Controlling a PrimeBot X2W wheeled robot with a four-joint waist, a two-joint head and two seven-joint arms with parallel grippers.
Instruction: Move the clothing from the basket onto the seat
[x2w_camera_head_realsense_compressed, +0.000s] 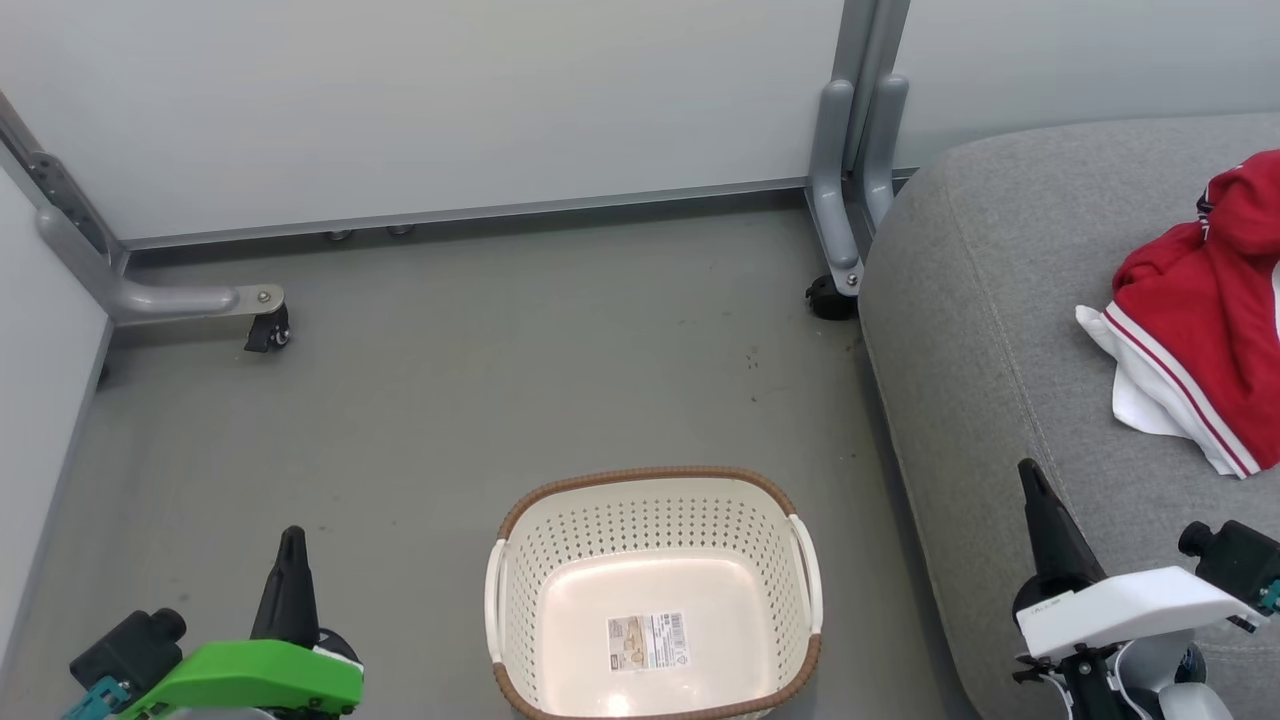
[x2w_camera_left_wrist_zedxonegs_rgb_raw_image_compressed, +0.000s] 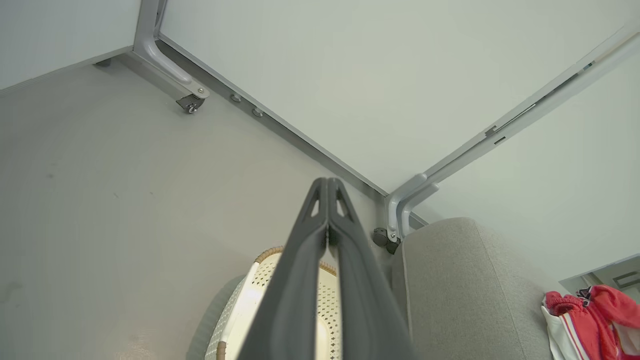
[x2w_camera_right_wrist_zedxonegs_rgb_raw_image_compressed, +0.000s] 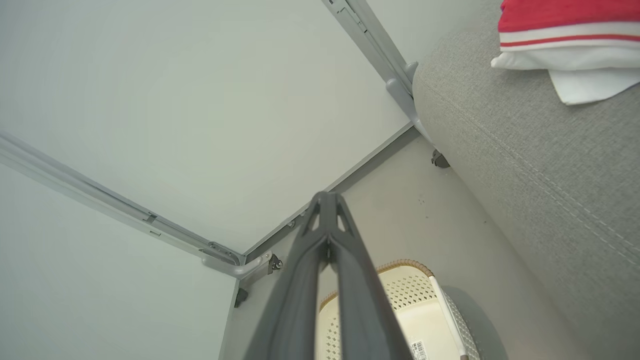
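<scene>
The cream basket (x2w_camera_head_realsense_compressed: 655, 500) with its brown rim stands on the floor at the bottom centre, holding nothing but a barcode sticker (x2w_camera_head_realsense_compressed: 648, 641). Red clothing with white stripes (x2w_camera_head_realsense_compressed: 1205, 320) lies bunched on the grey seat (x2w_camera_head_realsense_compressed: 990, 330) at the right. My left gripper (x2w_camera_head_realsense_compressed: 292, 545) is shut at the lower left, apart from the basket. My right gripper (x2w_camera_head_realsense_compressed: 1030, 485) is shut at the lower right, over the seat's front edge. The left wrist view shows shut fingertips (x2w_camera_left_wrist_zedxonegs_rgb_raw_image_compressed: 327, 187), the basket (x2w_camera_left_wrist_zedxonegs_rgb_raw_image_compressed: 260, 295) and clothing (x2w_camera_left_wrist_zedxonegs_rgb_raw_image_compressed: 590, 315). The right wrist view shows shut fingertips (x2w_camera_right_wrist_zedxonegs_rgb_raw_image_compressed: 326, 200), the basket (x2w_camera_right_wrist_zedxonegs_rgb_raw_image_compressed: 400, 285) and clothing (x2w_camera_right_wrist_zedxonegs_rgb_raw_image_compressed: 565, 30).
Pale partition walls on grey metal feet with castors (x2w_camera_head_realsense_compressed: 268, 335) (x2w_camera_head_realsense_compressed: 828, 298) close off the back and left. Grey floor (x2w_camera_head_realsense_compressed: 450, 380) stretches between the walls, basket and seat.
</scene>
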